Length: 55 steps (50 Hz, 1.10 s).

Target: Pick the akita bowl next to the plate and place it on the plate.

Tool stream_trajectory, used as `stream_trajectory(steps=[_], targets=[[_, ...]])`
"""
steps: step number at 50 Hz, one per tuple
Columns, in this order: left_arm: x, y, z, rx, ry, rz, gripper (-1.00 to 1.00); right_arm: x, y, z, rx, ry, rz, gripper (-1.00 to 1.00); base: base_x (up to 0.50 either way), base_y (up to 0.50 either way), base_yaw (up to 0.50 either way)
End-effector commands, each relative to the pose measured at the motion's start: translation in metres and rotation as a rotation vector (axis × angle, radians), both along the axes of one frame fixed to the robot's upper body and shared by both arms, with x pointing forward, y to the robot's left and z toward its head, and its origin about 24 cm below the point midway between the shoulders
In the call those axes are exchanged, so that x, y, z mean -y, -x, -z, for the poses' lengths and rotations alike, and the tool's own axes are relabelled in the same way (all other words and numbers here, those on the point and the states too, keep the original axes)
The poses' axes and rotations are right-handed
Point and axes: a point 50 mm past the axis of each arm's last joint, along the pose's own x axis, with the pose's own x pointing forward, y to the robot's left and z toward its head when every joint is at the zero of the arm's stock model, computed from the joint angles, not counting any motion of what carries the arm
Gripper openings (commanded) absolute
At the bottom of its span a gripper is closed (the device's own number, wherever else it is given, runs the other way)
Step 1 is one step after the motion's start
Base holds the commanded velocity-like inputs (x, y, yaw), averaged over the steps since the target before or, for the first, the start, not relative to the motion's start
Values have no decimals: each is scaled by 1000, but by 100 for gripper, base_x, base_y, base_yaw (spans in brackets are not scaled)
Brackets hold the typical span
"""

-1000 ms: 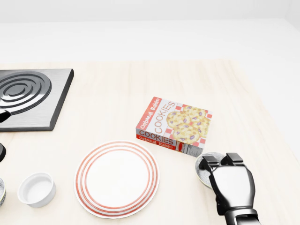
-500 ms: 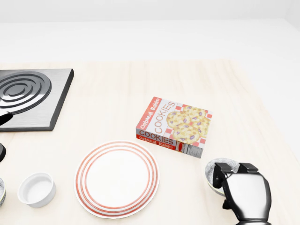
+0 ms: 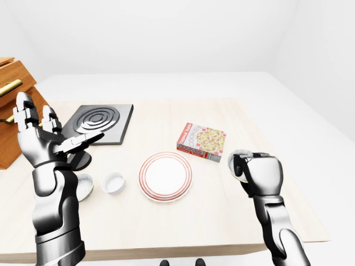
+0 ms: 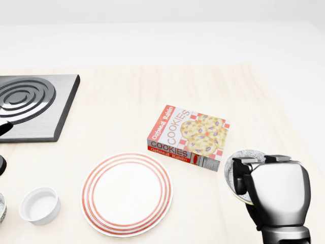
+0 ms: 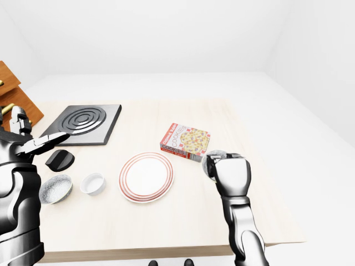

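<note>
My right hand (image 4: 271, 195) has its fingers clenched round the bowl (image 4: 247, 155), which sits tipped in my grip to the right of the plate (image 4: 127, 194) and well apart from it. I judge it is off the table. So the pick looks done — what is left is the carry across to the plate and the setting down. My left hand (image 3: 41, 141) is raised far to the plate's left, fingers spread, holding nothing.

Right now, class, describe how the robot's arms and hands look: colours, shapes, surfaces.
The left arm and right arm are glossy silver-grey shells in rounded segments with dark joints. The left hand has blocky pale-grey fingers; the right hand shows a smooth grey back plate, black knuckles. No cables show.
</note>
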Motion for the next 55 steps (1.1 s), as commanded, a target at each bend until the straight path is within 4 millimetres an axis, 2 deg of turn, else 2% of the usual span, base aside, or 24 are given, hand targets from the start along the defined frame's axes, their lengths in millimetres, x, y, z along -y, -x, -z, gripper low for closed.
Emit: stream_trajectory(steps=[1,13,22,55], targets=[[0,0,-1,3,2,-1,100,-13,2,-31,101,16,-31,-100,0,0,0],[0,0,-1,4,1,-2,100,-32,-5,-50,134,-2,-104,-100,0,0,0],[-1,-1,1,-3,4,-3,100,-47,-10,-55,146,11,-153,-100,0,0,0],[-2,0,0,0,7,-7,100,-95,-40,-33,69,38,-288,-100,0,0,0]])
